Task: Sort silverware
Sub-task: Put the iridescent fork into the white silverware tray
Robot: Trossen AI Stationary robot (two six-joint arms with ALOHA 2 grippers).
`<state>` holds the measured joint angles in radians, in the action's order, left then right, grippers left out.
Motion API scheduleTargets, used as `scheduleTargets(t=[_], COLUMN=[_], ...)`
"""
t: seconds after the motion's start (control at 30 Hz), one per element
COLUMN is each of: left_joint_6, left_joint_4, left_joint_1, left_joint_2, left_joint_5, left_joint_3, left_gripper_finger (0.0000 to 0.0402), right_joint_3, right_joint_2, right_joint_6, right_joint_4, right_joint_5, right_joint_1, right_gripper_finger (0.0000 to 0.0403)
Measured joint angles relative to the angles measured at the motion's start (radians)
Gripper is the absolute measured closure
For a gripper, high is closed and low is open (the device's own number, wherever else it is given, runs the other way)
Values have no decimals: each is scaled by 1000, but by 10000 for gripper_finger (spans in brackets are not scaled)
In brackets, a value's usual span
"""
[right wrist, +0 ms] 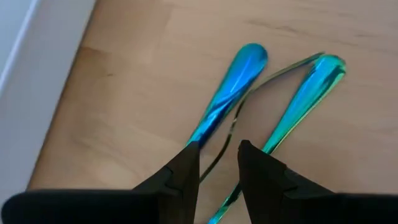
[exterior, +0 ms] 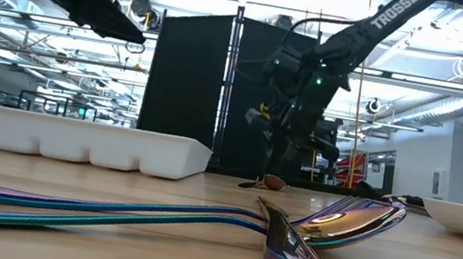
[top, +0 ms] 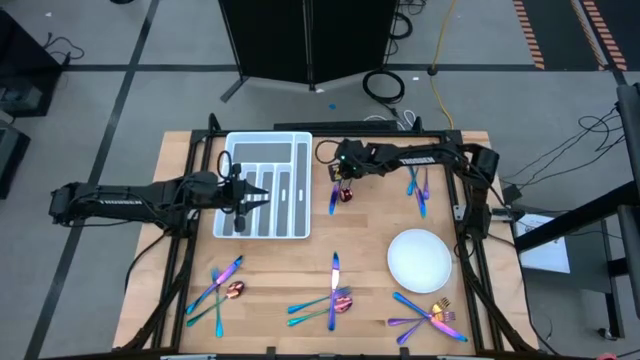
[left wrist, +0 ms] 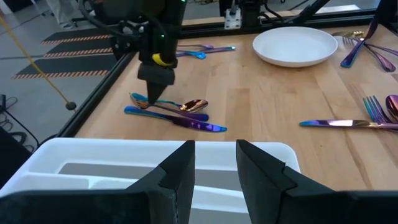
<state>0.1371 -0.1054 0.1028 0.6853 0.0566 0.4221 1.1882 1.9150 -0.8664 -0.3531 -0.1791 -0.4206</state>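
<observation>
A white divided tray (top: 268,187) sits at the far left of the table. My left gripper (top: 250,195) hovers over it, open by a narrow gap, with nothing between its fingers (left wrist: 214,165). Just right of the tray, a rainbow knife (top: 333,198) and spoon (top: 347,195) lie flat on the wood. My right gripper (top: 343,176) points down over their blue handle ends (right wrist: 233,87) (right wrist: 305,93). It is slightly open (right wrist: 217,165), and a thin handle edge runs into the gap. The left wrist view shows its tips (left wrist: 152,93) low at those handle ends. My right gripper comes from above, pointing down, at the handle ends of the knife and spoon (right wrist: 205,127). Its fingers stand either side of a thin handle that lies on the table. I cannot tell whether they touch it.
A round white plate (top: 420,258) sits near the right edge. Loose silverware lies in clusters at the near left (top: 220,285), near middle (top: 332,295), near right (top: 425,318) and far right (top: 418,188). Bare wood lies between the tray and the plate.
</observation>
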Motion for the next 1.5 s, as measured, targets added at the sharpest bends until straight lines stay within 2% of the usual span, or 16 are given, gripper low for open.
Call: scheduleTargets(t=[0.43,0.77,0.9,1.3,1.5], left_joint_6=[0,0,0,0,-1], left_joint_4=[-10,-9,-9,-11,-12], left_joint_1=[0,0,0,0,0], left_joint_2=[0,0,0,0,0], left_joint_5=[0,0,0,0,0], left_joint_3=[0,0,0,0,0], left_gripper_finger=[283,283,283,283,283], right_joint_3=[0,0,0,0,0], right_joint_2=[43,43,36,-129,-214], right_joint_6=[6,36,27,50,195], right_joint_4=[10,13,9,56,205], right_joint_5=[6,27,21,-10,-9], right_joint_1=[0,-3,-4,5,52], right_gripper_finger=[310,394,397,402,402])
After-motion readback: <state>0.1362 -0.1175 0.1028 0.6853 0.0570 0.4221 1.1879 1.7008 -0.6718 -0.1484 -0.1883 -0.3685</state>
